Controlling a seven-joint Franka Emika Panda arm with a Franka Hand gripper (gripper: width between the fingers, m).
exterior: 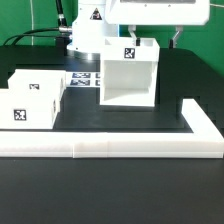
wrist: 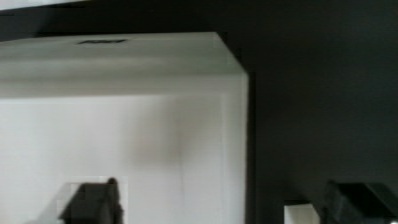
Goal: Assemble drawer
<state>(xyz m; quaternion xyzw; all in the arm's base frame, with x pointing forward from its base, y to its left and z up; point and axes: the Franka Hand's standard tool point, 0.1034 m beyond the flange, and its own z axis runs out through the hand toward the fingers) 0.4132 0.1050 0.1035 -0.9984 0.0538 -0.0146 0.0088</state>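
The drawer's large hollow cube casing point(exterior: 128, 75) stands upright at the table's middle, open side to the front, with a tag on top. Two smaller white boxes point(exterior: 30, 105) point(exterior: 42, 82) sit one behind the other at the exterior view's left, apart from the casing. My gripper point(exterior: 153, 40) straddles the top of the casing's right wall, its body mostly cut off by the frame. In the wrist view the gripper point(wrist: 217, 205) is open. One dark finger point(wrist: 89, 200) is over the white casing point(wrist: 125, 110) and the other point(wrist: 349, 202) is over the dark table beside it.
A long low white L-shaped wall point(exterior: 110, 148) runs along the front and up the exterior view's right side. The marker board point(exterior: 82, 78) lies flat between the boxes and the casing. The arm's white base point(exterior: 90, 30) stands behind.
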